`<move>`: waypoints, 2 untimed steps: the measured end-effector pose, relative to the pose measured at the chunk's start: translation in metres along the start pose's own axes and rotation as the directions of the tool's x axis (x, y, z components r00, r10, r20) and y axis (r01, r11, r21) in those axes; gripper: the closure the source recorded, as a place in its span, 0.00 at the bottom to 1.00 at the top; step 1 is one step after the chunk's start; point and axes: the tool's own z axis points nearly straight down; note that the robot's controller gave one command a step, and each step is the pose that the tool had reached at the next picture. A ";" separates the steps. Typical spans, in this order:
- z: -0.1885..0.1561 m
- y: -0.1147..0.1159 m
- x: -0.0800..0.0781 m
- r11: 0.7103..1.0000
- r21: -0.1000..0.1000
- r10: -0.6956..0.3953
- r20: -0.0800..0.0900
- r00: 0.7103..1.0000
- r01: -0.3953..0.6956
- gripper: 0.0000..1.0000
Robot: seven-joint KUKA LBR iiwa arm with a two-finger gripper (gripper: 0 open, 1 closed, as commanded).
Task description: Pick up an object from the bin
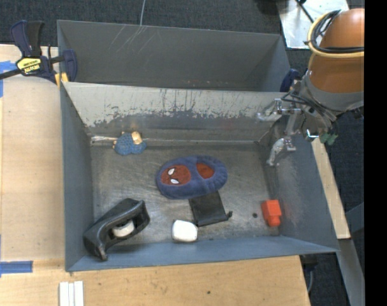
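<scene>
My gripper hangs over the bin's right side, near the right wall and above the floor. Its two metal fingers stand apart, so it is open with nothing between them. The closest loose thing is a small orange-red block, lying on the floor toward the front, below the gripper in the view. To the gripper's left, a blue slipper with two red spider faces lies in the middle of the bin. A black flat rectangular piece rests against the slipper's front edge.
A white rounded lump and a black tape dispenser lie along the front wall at the left. A small blue thing with a tan tip sits at the back left. The arm's orange cover hangs over the right rim.
</scene>
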 end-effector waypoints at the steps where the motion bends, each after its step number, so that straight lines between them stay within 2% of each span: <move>1: 0.141 0.086 -0.006 0.981 0.006 -0.194 0.011 0.981 0.194 0.00; 2: 0.112 0.166 0.005 0.993 -0.003 -0.115 0.011 0.993 0.115 0.00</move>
